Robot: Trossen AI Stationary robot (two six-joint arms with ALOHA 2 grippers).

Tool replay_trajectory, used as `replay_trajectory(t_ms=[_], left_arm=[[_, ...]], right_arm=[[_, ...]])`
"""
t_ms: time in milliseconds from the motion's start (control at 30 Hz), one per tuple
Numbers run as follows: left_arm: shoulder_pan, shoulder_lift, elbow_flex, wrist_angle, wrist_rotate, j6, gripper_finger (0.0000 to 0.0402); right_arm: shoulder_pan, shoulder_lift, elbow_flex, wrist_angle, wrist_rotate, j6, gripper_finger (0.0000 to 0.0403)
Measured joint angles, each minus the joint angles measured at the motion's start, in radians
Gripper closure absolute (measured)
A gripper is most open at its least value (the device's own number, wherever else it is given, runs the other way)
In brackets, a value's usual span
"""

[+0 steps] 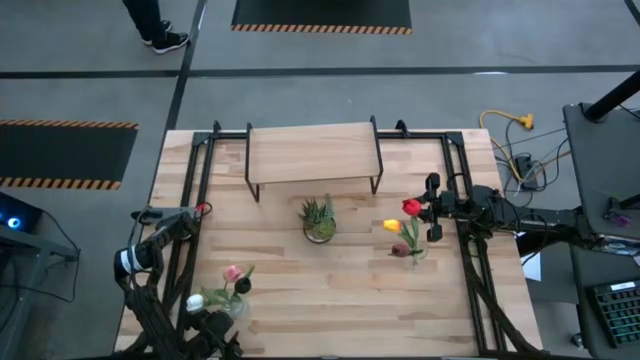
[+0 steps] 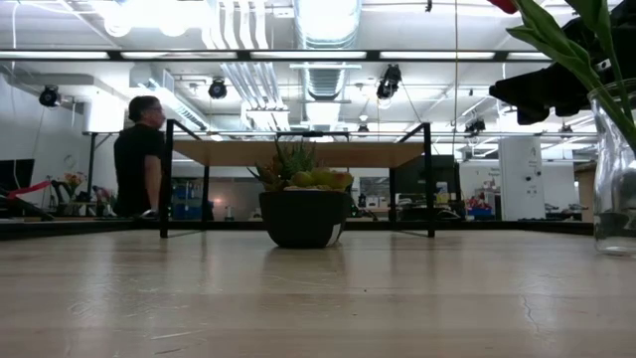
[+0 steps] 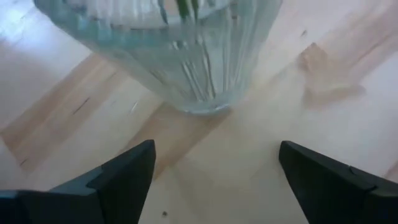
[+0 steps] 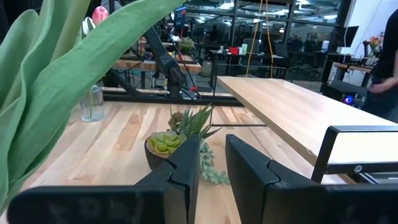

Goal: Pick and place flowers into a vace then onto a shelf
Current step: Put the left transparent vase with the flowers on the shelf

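A ribbed glass vase [image 1: 238, 305] [image 3: 186, 56] stands near the table's near-left corner with a pink tulip [image 1: 232, 272] and a white tulip [image 1: 195, 301] in it. My left gripper [image 3: 214, 180] [image 1: 207, 322] is open and low beside the vase's base, one finger on either side, touching nothing. My right gripper [image 4: 212, 163] [image 1: 428, 208] is raised at the table's right, nearly shut, with a red tulip [image 1: 411, 207] at its fingers. A yellow tulip [image 1: 392, 226] and a maroon tulip [image 1: 400, 250] stand with the red one in a second glass vase. The shelf [image 1: 312, 152] stands at the far edge. The red tulip stands beside my right gripper, which holds nothing. Its head points toward the table's left, and its green leaves [image 4: 68, 93] rise close beside the fingers [image 4: 180, 174]. The right wrist view shows nothing between the fingers.
A small spiky potted plant [image 1: 319, 220] [image 2: 303, 214] stands mid-table in front of the shelf [image 2: 298, 152]. The black arm frames [image 1: 190, 200] run along both sides of the table. A person [image 2: 139, 154] stands beyond the far edge. Bare wood [image 1: 330, 290] lies between the two vases.
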Motion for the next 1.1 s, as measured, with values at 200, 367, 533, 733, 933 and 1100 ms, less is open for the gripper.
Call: replay_trajectory(t_ms=[200, 367, 533, 733, 933, 1100], left_arm=[[0.003, 0.004, -0.004, -0.024, -0.168, -0.024, 0.0075], [0.002, 0.004, -0.007, -0.034, -0.177, -0.031, 0.0075], [-0.008, 0.004, -0.023, -0.043, -0.18, -0.065, 0.0075], [-0.008, 0.004, -0.081, -0.049, -0.236, -0.077, 0.0075], [-0.009, 0.004, -0.121, -0.046, -0.372, -0.106, 0.0075], [-0.007, 0.004, -0.123, -0.047, -0.492, -0.108, 0.0075]], right_arm=[[0.0, 0.0, 0.0, 0.0, 0.0, 0.0, 0.0335], [0.0, 0.0, 0.0, 0.0, 0.0, 0.0, 0.0335], [0.0, 0.0, 0.0, 0.0, 0.0, 0.0, 0.0335], [0.0, 0.0, 0.0, 0.0, 0.0, 0.0, 0.0335], [0.0, 0.0, 0.0, 0.0, 0.0, 0.0, 0.0335], [0.0, 0.0, 0.0, 0.0, 0.0, 0.0, 0.0335]])
